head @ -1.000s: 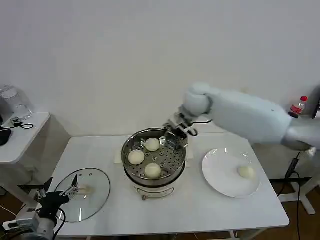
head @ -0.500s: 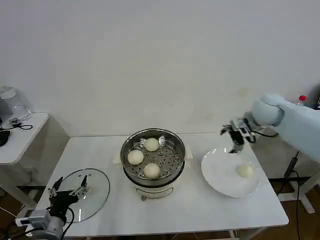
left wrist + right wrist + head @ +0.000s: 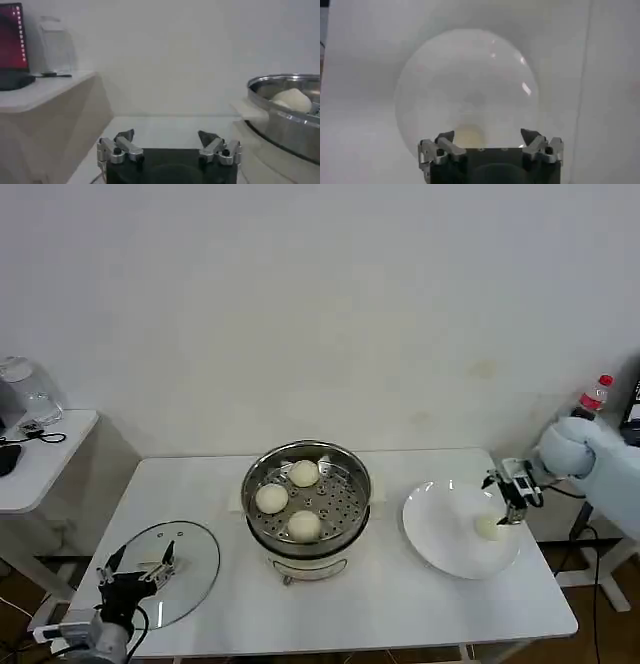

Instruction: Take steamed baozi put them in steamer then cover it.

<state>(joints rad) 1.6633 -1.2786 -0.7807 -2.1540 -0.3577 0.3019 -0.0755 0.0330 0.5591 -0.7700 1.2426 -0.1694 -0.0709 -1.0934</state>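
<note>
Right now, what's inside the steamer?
Three baozi sit on the perforated tray in the steamer. What lies below the tray is hidden. The cover lies off to the side on the table.

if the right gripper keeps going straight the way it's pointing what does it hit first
Most likely the last bun on the plate. The right gripper is open, with the bun just ahead between its fingers. In the head view it hangs beside that bun; exact depth is unclear.
</note>
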